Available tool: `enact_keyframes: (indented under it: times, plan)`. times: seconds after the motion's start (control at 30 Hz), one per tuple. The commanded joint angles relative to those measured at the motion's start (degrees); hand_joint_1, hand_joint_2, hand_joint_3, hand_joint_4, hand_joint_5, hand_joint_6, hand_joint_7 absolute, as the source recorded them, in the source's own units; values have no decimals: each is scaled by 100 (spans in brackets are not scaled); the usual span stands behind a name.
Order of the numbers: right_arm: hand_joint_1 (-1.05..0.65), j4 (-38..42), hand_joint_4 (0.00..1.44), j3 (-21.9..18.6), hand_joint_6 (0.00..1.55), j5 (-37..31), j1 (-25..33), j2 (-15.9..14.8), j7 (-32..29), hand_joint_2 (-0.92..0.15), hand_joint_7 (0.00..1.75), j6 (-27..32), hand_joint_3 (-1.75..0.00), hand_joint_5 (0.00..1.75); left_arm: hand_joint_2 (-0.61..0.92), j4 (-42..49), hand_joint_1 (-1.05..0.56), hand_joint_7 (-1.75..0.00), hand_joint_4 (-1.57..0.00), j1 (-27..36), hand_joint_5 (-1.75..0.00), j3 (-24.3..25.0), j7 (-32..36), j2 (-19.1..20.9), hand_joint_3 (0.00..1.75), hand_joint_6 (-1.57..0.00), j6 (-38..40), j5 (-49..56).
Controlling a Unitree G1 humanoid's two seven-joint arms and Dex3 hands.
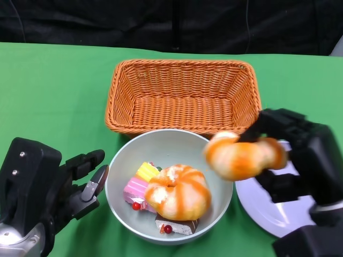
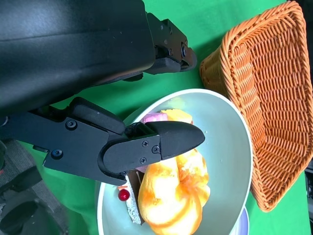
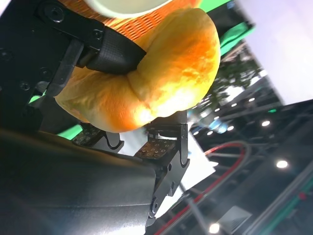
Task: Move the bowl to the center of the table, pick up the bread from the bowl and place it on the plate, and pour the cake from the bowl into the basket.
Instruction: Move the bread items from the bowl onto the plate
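A bright green cloth covers the surface (image 1: 53,85), evenly lit with only soft shadows. Along the far edge, at twelve o'clock in the head view, hangs a black backdrop (image 1: 161,24), faintly creased. The right wrist view catches blurred round ceiling lights (image 3: 281,164) toward four o'clock, and a pale panel (image 3: 288,44) at two o'clock.

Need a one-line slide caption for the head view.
Right hand lifts an orange-glazed bread roll from the pale grey bowl toward the pale purple plate; left hand open beside the bowl.
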Motion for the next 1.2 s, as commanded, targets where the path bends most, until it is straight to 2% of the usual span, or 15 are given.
enact_keyframes:
  times: [0.03,0.23,0.4,0.5,0.57,0.6,0.63,0.67,0.7,0.73,0.8,0.83,0.93,1.1,1.2]
  plan:
    - [-15,-14,100,-387,82,11,106,-281,-113,-14,160,-41,-170,175,92,-83,-72,0,0,40,-58,59,-4,92,67,-23,-5,19]
    - [-14,186,101,-725,84,-255,200,-578,-299,-13,160,57,-170,175,92,-87,-71,0,0,27,-60,84,-7,96,67,-23,31,6]
    - [-16,371,100,-780,83,-561,289,-757,-359,-16,160,269,-164,175,92,-97,-71,0,0,29,-59,78,-27,106,68,-22,29,2]
    - [-14,329,97,-732,86,-663,339,-835,-68,-22,149,588,-156,175,92,-115,-71,-1,0,23,-60,89,3,87,68,-23,67,-1]
    - [-15,202,90,-693,88,-673,373,-886,228,-30,123,827,-143,175,92,-138,-71,-1,0,27,-61,93,13,80,67,-24,87,-5]
    - [-15,112,88,-672,89,-680,398,-908,429,-32,116,999,-140,175,92,-144,-71,-1,0,28,-61,96,14,80,67,-24,92,-4]
    - [-20,-13,83,-645,89,-682,433,-936,727,-37,96,1238,-125,164,92,-146,-71,-1,0,29,-61,97,9,84,67,-24,90,-3]
    - [-28,-144,73,-616,86,-669,469,-973,1046,-47,63,1468,-100,147,92,-145,-71,-1,0,28,-61,101,8,83,67,-24,89,-3]
    - [-33,-340,65,-573,83,-669,520,-1051,1517,-56,43,1772,-82,128,92,-148,-71,-1,0,26,-62,108,9,79,67,-24,97,-8]
    - [-46,-526,47,-538,68,-665,566,-1117,1948,-76,20,2051,-47,95,92,-153,-71,-1,0,22,-62,112,14,77,67,-24,108,-8]
    - [-61,-860,25,-465,47,-722,646,-1242,2660,-88,5,2538,-27,66,92,-154,-71,-1,0,24,-63,111,7,86,67,-24,95,-2]
    - [-67,-967,17,-441,38,-744,677,-1271,2841,-90,2,2678,-21,57,92,-152,-71,-1,0,26,-63,111,-1,91,67,-24,89,-2]
    - [-84,-1194,3,-374,21,-852,771,-1313,3103,-92,0,2945,-18,47,92,-150,-71,-1,0,40,-63,146,-22,82,67,-24,80,-34]
    - [-97,-1541,0,-292,8,-1072,872,-1376,3311,-92,1,3244,-26,34,92,-108,-71,-1,0,39,-63,161,-42,89,67,-25,57,-49]
    - [-100,-1755,0,-270,6,-1198,935,-1394,3383,-92,1,3340,-30,33,92,-113,-72,-1,0,37,-63,144,-50,105,66,-24,66,-44]
